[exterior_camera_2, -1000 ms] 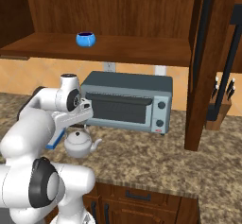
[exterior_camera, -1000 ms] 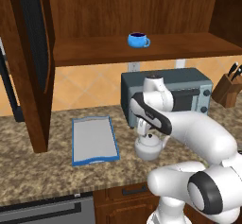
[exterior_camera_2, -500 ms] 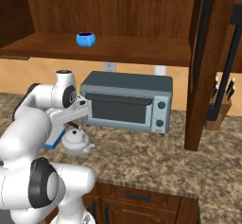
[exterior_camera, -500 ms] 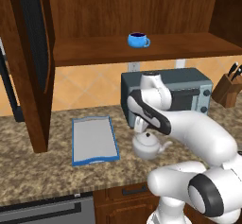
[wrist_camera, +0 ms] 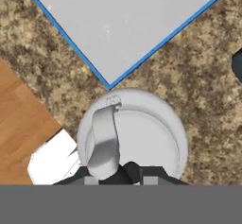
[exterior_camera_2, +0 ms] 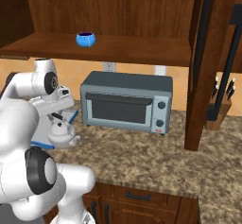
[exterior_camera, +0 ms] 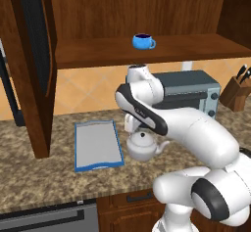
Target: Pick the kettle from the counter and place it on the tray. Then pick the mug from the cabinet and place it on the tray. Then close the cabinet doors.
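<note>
The white-silver kettle [exterior_camera: 142, 147] [exterior_camera_2: 60, 133] [wrist_camera: 137, 142] is just right of the tray's near corner, low over the granite counter [exterior_camera: 49, 187]. My gripper [exterior_camera: 138, 131] [exterior_camera_2: 57, 119] [wrist_camera: 120, 173] reaches down from above and is shut on the kettle's white arched handle. The grey tray [exterior_camera: 95, 145] [wrist_camera: 127, 24] with its blue rim lies flat on the counter to the left and holds nothing. The blue mug [exterior_camera: 143, 41] [exterior_camera_2: 85, 39] stands on the shelf of the cabinet [exterior_camera: 98, 55]. Both cabinet doors [exterior_camera: 29, 64] [exterior_camera_2: 208, 62] stand open.
A grey toaster oven [exterior_camera: 191, 91] [exterior_camera_2: 125, 102] sits on the counter right behind the kettle. A knife block [exterior_camera: 238, 91] [exterior_camera_2: 220, 109] stands at the far right. The open left door hangs down beside the tray's left edge.
The jaws closed on the kettle's handle. The gripper and the kettle have since moved left together, toward the tray.
</note>
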Available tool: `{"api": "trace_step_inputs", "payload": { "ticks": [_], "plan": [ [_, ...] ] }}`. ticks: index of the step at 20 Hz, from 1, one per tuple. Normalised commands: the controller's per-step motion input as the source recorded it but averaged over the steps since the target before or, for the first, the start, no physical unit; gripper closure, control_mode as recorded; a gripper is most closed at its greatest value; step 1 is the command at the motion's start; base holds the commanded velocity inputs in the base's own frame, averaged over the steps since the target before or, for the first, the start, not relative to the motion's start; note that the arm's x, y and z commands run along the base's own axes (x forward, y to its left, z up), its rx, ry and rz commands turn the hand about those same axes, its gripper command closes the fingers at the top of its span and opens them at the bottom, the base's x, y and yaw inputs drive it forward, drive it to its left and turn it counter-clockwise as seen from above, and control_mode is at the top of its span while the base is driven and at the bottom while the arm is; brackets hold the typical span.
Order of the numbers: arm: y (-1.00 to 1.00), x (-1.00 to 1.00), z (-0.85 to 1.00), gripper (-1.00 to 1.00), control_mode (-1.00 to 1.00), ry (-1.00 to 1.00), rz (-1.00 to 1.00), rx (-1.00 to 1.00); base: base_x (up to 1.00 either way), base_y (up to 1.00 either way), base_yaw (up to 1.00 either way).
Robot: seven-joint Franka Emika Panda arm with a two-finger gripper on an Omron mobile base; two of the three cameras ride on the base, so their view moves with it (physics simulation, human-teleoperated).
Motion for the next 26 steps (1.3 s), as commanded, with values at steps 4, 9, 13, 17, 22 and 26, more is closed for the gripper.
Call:
{"api": "trace_step_inputs", "payload": {
  "ticks": [4,9,13,17,22,26],
  "plan": [
    [0.03,0.00,0.00,1.00,-1.00,0.00,0.00,0.00,0.00,0.00,0.00],
    [0.54,0.01,-0.11,1.00,-1.00,-0.06,0.00,0.00,0.00,0.00,0.00],
    [0.77,0.00,-0.26,1.00,-1.00,-0.11,-0.03,0.00,0.00,0.00,0.00],
    [0.67,0.07,-0.11,1.00,-1.00,-0.08,-0.01,0.00,0.00,0.00,0.00],
    [0.45,0.19,0.00,1.00,-1.00,-0.19,0.00,0.00,0.00,0.00,0.00],
    [0.17,0.23,0.00,1.00,-1.00,-0.13,0.00,0.00,0.00,0.00,0.00]
  ]
}}
